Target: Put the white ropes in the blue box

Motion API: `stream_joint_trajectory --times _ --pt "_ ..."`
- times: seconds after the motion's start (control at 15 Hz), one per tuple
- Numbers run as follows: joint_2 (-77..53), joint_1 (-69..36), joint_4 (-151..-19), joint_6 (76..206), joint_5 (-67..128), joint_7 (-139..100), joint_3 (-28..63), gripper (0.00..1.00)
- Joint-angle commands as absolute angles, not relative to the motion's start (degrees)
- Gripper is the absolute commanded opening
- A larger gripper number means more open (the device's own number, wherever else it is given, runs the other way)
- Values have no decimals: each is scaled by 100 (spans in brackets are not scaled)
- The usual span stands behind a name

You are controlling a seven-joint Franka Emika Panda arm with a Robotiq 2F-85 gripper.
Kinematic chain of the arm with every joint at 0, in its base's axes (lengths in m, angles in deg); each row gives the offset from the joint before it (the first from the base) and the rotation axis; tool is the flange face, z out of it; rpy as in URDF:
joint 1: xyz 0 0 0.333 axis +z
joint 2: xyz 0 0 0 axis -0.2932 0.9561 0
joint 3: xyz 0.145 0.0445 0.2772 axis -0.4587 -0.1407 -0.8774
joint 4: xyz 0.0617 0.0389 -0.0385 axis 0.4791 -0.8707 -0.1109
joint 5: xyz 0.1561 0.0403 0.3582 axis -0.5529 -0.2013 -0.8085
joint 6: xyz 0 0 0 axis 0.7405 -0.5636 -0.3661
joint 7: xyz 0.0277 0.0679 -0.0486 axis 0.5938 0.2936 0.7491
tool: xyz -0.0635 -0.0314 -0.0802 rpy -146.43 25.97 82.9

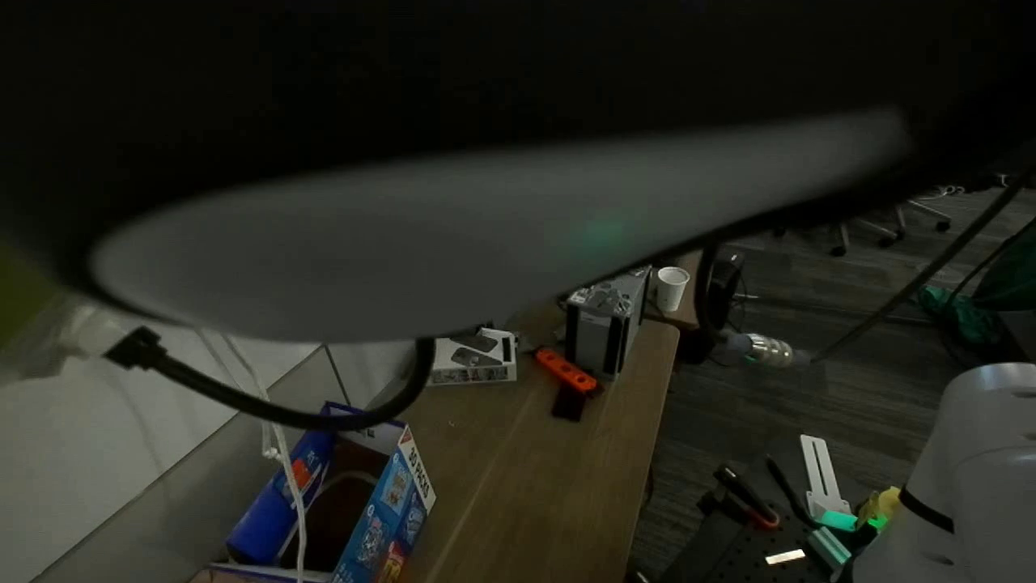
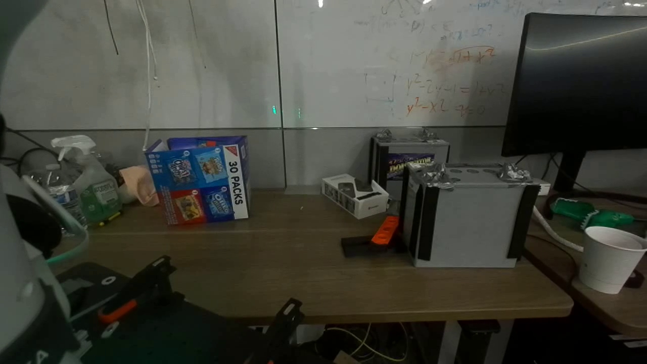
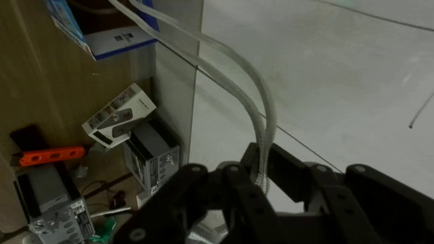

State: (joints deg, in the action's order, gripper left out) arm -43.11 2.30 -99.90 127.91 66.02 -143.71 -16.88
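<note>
Two curving strands of white rope [image 3: 270, 108], seemingly braided in dim light, hang gripped by the pincer [image 3: 263, 161].

All three views are dimly lit, with muted colours. In an exterior view, the upper part is filled by a near-black shape [image 1: 486, 73] and a pale curved surface [image 1: 421, 251], both out of focus; the surface is tinged by a faint green glow. In an exterior view, small glints are seen along the top of the whiteboard [image 2: 333, 60], and a streak of light is reflected in the monitor [image 2: 581, 91]. In the wrist view, the gripper [image 3: 262, 162] is rendered nearly black, and a soft shadow is cast near the white ropes [image 3: 270, 112].
</note>
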Motion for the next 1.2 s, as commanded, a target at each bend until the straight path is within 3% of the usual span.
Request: stream_joint_trajectory --times 0.0,0.73,1.13 --pt "-4141 -11 -9558 12426 7189 -14699 -1893 4" --pt "-3160 92 -9218 12364 7894 -14725 -1600 4" --pt "-2612 288 -9221 13041 7368 -14364 -1307 4"
